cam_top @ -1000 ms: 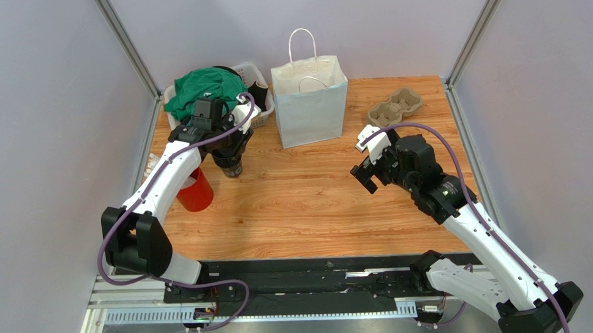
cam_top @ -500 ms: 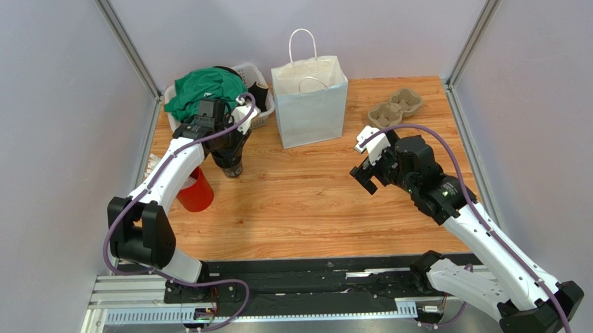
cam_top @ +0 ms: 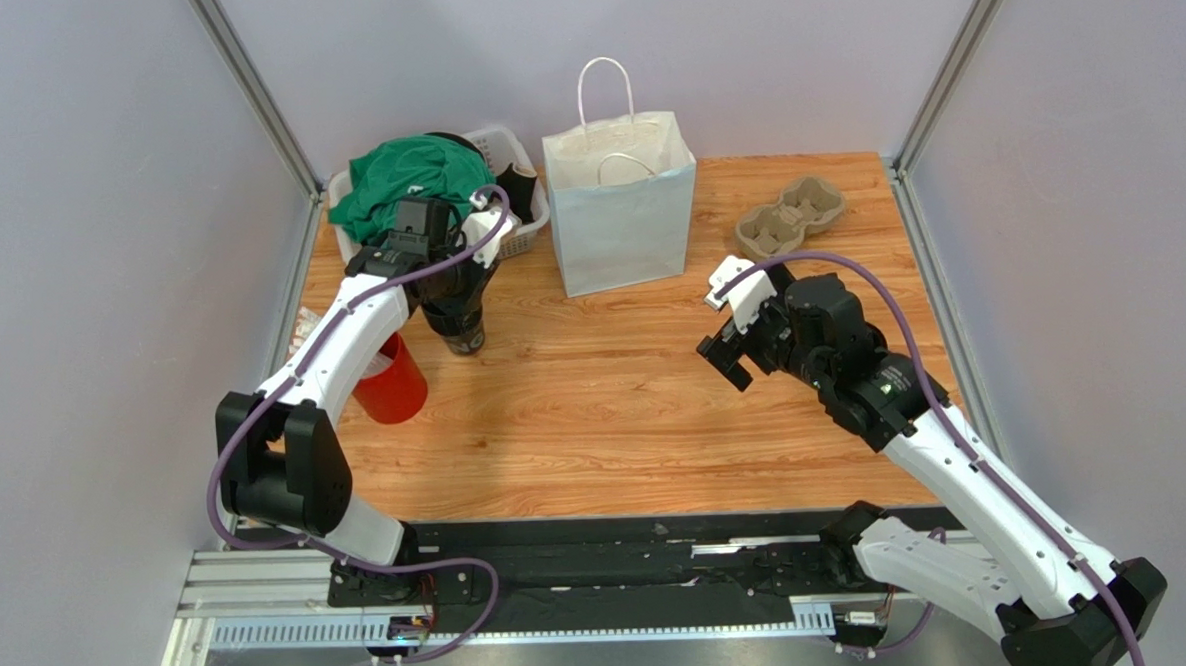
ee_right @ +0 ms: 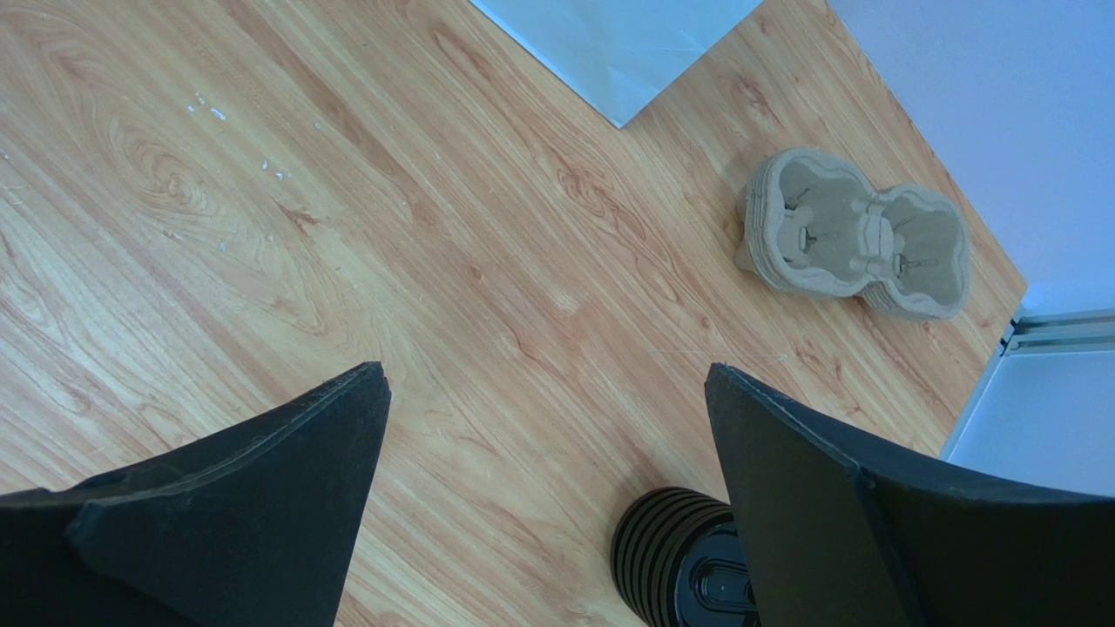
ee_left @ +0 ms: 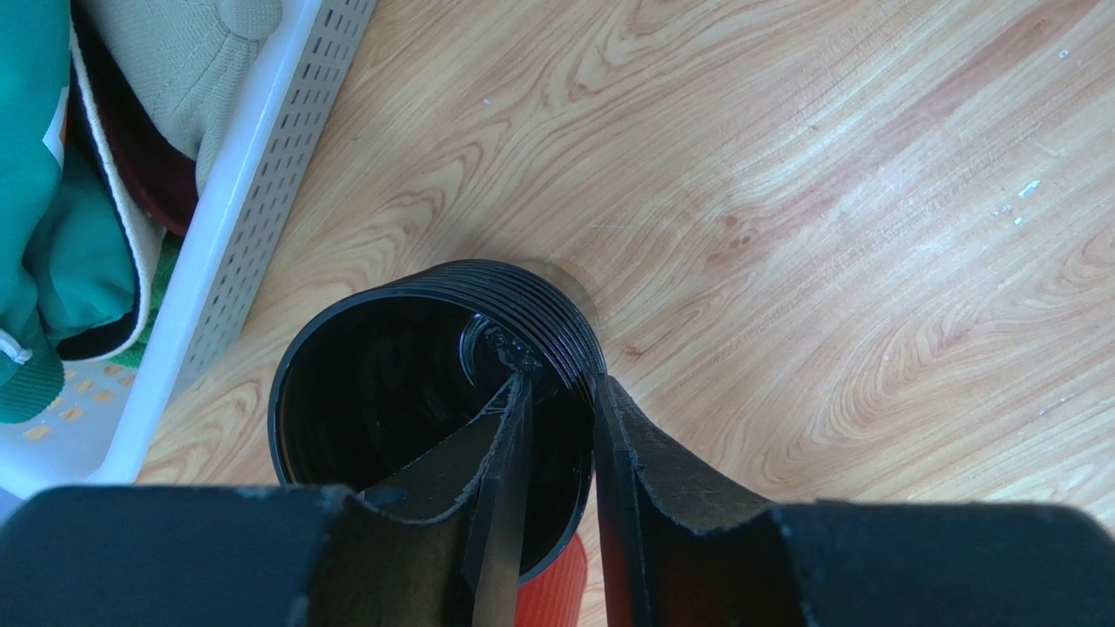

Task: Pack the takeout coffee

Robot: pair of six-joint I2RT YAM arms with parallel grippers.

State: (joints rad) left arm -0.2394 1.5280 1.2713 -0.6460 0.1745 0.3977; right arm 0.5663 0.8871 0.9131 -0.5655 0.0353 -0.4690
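The takeout coffee [ee_right: 681, 562], a black ribbed cup with a black lid, stands on the wood just below my right gripper's [ee_right: 546, 372] right finger. In the top view my right arm hides it. The right gripper [cam_top: 723, 350] hangs wide open and holds nothing. My left gripper [cam_top: 460, 312] is lowered onto a lidless black ribbed cup [ee_left: 380, 392] in front of the basket. One of its fingers is inside this cup and the other outside, and the left gripper [ee_left: 563, 382] stands narrow astride the wall. A slim gap still shows beside the inner finger.
A red ribbed cup [cam_top: 394, 387] stands close beside the lidless cup. The white basket [cam_top: 527, 216] with a green cloth [cam_top: 412, 176] sits at the back left. A pale paper bag [cam_top: 624, 212] stands open at the back centre. A pulp cup carrier [cam_top: 790, 217] lies at the back right.
My left gripper's jaws have narrowed around the lidless cup's wall and the left arm has shifted a little. The right gripper has stayed in place, still open.
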